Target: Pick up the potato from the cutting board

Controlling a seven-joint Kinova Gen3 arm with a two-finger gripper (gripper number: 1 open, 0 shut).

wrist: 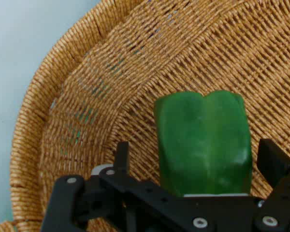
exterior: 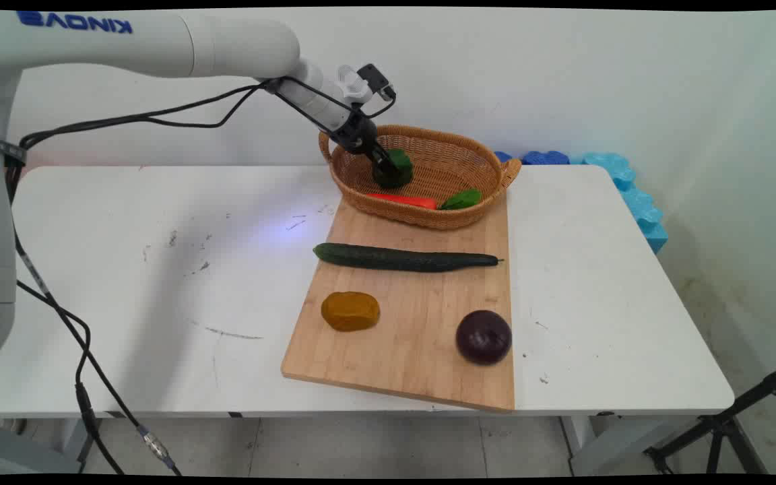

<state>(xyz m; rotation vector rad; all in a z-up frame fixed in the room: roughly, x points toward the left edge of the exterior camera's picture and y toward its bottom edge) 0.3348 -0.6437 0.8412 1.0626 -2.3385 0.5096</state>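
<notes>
Gripper: the black gripper (exterior: 382,162) reaches down into the basket from the upper left, with its fingers around the green pepper.
Fingers: they stand apart. In the hand view one finger (wrist: 122,155) is clear of the pepper's side with wicker showing between them. The other finger (wrist: 274,163) is just beside the opposite side. Neither visibly presses on the pepper.
Green pepper: the blocky green pepper (wrist: 203,145) sits between the fingers, against the woven inside of the basket, in its left part. The main view shows it (exterior: 401,164) low in the bowl, not lifted above the rim.
Basket: the oval wicker basket (exterior: 428,133) stands on the far end of the cutting board and its woven wall (wrist: 87,96) fills the hand view.
Also in the basket: a long red-orange vegetable (exterior: 403,200) lies along the near wall, and a small green leafy piece (exterior: 462,199) lies to its right.
Cutting board: the wooden cutting board (exterior: 415,364) lies on the white table (exterior: 159,283), right of centre.
On the board: a dark cucumber (exterior: 405,258) lies crosswise just near of the basket. A yellow-brown lump (exterior: 350,311) sits near-left, and a dark purple round vegetable (exterior: 483,337) sits near-right at the board's edge. All are well apart from the gripper.
Beyond the table: blue foam blocks (exterior: 624,182) sit at the far right corner.
</notes>
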